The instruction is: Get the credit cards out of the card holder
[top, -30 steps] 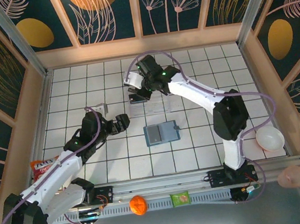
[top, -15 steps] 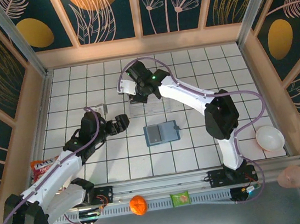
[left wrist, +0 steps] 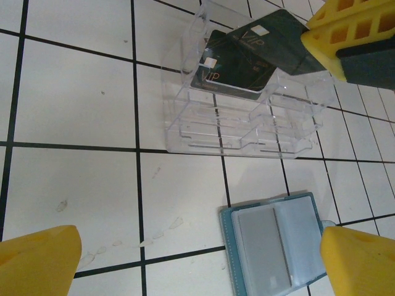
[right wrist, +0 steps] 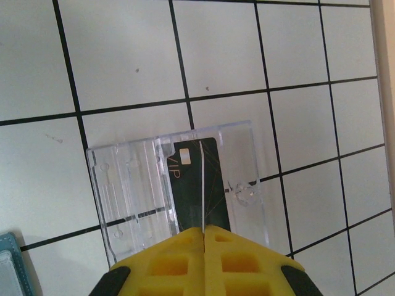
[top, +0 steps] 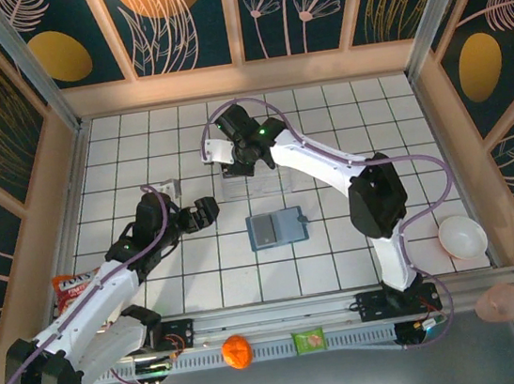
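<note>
The card holder (top: 277, 228) is lying open around the middle of the table (top: 137, 141). The tray (top: 258, 186) is sitting just behind it, not touching. One card (left wrist: 229, 73) is lying inside one of the tray's compartments. A second card (left wrist: 274, 38) is hanging right above it, pinched in the right gripper (top: 233, 167), which is hovering over the tray's back-left part. The left gripper (top: 208, 210) is sitting off to the left of both tray and holder, jaws spread wide. A bowl (top: 462, 239) is sitting at the near right and a snack bag (top: 70, 285) is lying at the near left edge. A ball (top: 237, 351) and a packet (top: 309, 341) are lying side by side on the front rail (top: 273, 351).
</note>
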You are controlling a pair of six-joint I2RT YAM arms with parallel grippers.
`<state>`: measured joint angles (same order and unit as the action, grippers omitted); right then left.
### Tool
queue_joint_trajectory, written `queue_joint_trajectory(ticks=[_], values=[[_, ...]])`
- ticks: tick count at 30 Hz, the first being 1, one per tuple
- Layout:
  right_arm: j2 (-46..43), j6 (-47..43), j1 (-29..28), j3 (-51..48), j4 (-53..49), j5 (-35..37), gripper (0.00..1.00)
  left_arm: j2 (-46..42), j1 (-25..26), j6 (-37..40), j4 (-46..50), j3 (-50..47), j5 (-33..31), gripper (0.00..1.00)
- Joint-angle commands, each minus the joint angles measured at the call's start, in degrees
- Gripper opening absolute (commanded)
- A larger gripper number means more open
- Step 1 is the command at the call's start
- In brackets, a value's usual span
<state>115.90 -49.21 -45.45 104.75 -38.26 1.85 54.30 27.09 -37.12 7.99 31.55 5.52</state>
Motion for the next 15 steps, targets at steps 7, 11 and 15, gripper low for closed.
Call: queue_joint_trajectory(ticks=[7, 11, 15], values=[[2.4, -3.5, 1.2, 0.2, 1.1, -0.3, 0.00, 1.1, -0.7, 0.3, 1.9, 1.3, -1.1, 0.99], [2.6, -4.3, 1.5, -0.5, 2.1, -0.2, 0.00, 1.8, -0.9, 0.3, 1.8, 1.4, -1.0, 0.99], [2.7, -4.6, 1.7, -0.8, 2.3, -0.6, 0.00, 2.4, -1.1, 0.1, 1.7, 1.6, -1.0, 0.99]])
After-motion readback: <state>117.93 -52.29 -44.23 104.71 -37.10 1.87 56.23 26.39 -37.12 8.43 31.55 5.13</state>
